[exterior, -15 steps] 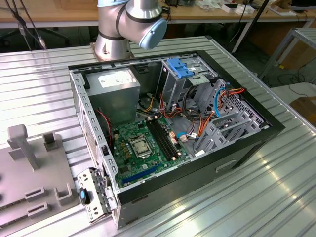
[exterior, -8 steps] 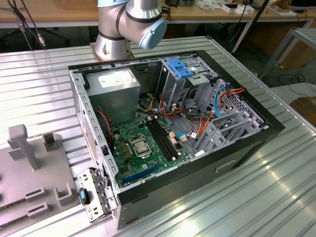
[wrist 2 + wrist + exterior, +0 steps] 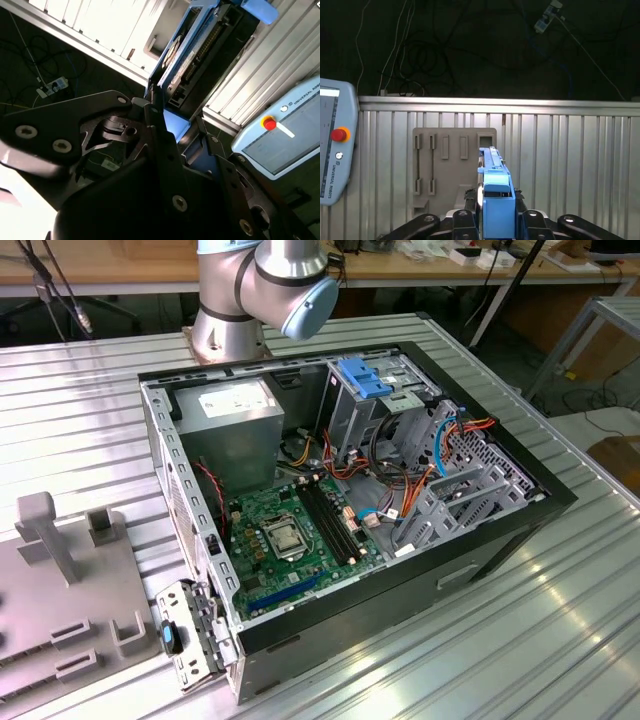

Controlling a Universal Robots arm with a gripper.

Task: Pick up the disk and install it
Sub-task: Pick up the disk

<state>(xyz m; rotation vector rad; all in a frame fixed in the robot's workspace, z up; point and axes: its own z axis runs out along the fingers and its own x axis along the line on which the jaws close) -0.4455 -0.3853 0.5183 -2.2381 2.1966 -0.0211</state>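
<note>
The disk (image 3: 494, 186) is a dark flat drive with blue plastic side rails, seen edge-on in the first wrist view and standing upright between my fingers. In the second wrist view the disk (image 3: 189, 55) reaches away from the gripper (image 3: 170, 131), with its label and connector edge in sight. My gripper (image 3: 495, 220) is shut on the disk and holds it above a ribbed metal table (image 3: 570, 160), over a grey fixture plate (image 3: 451, 170). In the exterior view an open computer case (image 3: 545, 495) lies on its side, with a metal drive cage (image 3: 365, 390) carrying a blue tab.
The arm's base (image 3: 255, 295) stands behind the case. A grey power-supply box (image 3: 238, 410) and the motherboard (image 3: 290, 535) fill the case's interior. A grey fixture plate (image 3: 60, 590) lies at the exterior view's left. A teach pendant (image 3: 335, 145) rests by the table edge; cables lie on the floor beyond.
</note>
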